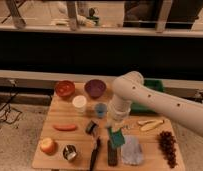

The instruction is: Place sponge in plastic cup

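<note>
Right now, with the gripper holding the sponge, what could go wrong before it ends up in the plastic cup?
The gripper holds the sponge above the table, but it may still slip in transit. The plastic cup is small and stands near the white cup; an off-centre drop could miss or tip one.

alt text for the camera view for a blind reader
A white robot arm reaches from the right over a wooden table, its gripper holding the teal sponge, with the light-blue plastic cup beyond it among bowls and fruit.
</note>
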Controlling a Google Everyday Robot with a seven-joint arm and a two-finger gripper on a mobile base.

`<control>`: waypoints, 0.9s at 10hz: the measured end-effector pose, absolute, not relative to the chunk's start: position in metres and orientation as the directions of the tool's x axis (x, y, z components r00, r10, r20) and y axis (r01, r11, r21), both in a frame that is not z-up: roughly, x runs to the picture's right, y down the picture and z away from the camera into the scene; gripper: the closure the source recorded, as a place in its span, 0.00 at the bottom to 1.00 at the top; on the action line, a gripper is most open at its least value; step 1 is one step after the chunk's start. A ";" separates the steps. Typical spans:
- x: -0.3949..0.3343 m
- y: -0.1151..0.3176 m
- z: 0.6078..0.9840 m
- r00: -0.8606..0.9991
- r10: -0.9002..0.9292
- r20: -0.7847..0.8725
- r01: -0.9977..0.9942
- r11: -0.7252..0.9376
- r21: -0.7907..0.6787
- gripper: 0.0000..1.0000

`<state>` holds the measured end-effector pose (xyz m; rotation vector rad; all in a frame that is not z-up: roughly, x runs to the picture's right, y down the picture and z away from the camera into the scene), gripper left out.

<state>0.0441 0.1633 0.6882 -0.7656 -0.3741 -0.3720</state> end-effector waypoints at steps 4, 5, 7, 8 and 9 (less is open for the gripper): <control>0.000 0.128 0.717 0.841 -0.245 0.482 0.509 0.659 -0.554 1.00; -0.002 0.120 0.723 0.839 -0.259 0.478 0.515 0.658 -0.549 1.00; 0.006 0.099 0.737 0.846 -0.272 0.459 0.510 0.666 -0.545 1.00; 0.013 0.092 0.742 0.849 -0.273 0.452 0.505 0.670 -0.544 1.00; 0.021 0.086 0.746 0.852 -0.275 0.445 0.501 0.675 -0.542 1.00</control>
